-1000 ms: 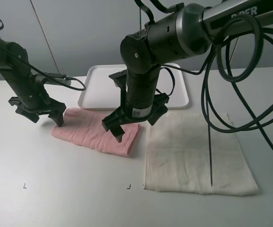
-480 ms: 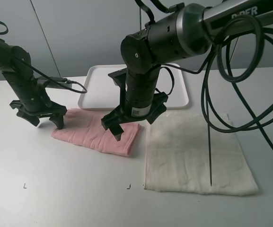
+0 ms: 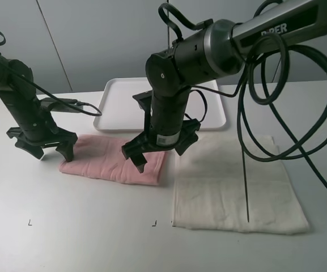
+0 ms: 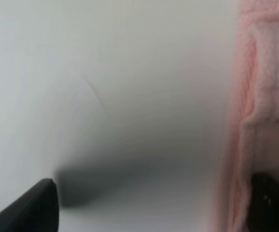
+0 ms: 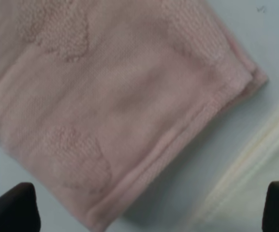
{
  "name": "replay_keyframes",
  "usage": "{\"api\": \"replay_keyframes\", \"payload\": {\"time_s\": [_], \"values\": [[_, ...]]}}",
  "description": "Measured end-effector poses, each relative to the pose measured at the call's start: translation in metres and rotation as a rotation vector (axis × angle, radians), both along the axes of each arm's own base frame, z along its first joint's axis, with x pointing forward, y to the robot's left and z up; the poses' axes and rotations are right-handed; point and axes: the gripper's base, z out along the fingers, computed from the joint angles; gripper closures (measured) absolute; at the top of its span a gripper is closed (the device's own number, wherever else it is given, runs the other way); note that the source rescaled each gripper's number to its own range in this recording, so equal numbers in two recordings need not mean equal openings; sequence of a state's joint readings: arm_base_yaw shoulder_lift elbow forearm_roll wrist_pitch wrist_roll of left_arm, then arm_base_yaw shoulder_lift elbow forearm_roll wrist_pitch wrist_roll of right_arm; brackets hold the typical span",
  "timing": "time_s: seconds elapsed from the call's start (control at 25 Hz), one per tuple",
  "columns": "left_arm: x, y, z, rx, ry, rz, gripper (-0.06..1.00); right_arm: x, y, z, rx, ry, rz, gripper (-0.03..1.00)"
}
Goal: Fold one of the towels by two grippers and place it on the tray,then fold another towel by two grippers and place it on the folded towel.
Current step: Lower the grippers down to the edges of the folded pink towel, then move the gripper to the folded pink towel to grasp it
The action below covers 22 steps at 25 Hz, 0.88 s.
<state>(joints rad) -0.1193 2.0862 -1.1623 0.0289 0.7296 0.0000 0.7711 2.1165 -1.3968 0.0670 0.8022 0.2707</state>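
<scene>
"Across the worktop [image 3: 67, 238], what lies where, biggest first?"

"The cream-white towel [image 3: 231, 187] comes first. It is spread flat over the right half, reaching toward the near edge, and nothing touches it. The tray [image 3: 123, 96] sits at the far edge, about the middle, with nothing on it. The pink towel [image 3: 103, 161] lies between the tray and the near edge, just left of the cream one with a thin gap between them. It looks doubled over, since my right wrist view shows layered hems at its corner."

"And your grippers?"

"My left gripper [image 3: 52, 152] hangs at the pink towel's left end, jaws spread wide and holding nothing. One finger [image 4: 270, 205] is over the hem, the other over bare worktop. My right gripper [image 3: 160, 156] is low over the towel's right end, just as wide apart and equally empty."

"So how far along are you?"

"Early, I judge. At most one fold of the pink towel is in. Whether it wants another I can't tell. It has yet to be gripped at both ends and carried to the tray, and the cream towel needs the whole routine, ending on top of the pink."
</scene>
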Motion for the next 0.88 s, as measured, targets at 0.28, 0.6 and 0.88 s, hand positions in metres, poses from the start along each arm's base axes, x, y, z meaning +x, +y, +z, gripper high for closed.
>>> {"api": "replay_keyframes", "payload": {"time_s": [0.28, 0.6, 0.88], "values": [[-0.003, 0.0, 0.002, -0.004, -0.017, 0.006, -0.05, 0.01, -0.003, -0.01, 0.073, 0.06, -0.099, 0.03], [-0.003, 0.0, 0.002, -0.004, -0.018, 0.006, -0.05, 0.01, 0.004, -0.025, 0.133, 0.1, -0.147, 0.04], [-0.003, 0.0, 0.002, -0.004, -0.018, 0.006, -0.05, 0.012, 0.006, -0.026, 0.154, 0.078, -0.156, 0.04]]}}
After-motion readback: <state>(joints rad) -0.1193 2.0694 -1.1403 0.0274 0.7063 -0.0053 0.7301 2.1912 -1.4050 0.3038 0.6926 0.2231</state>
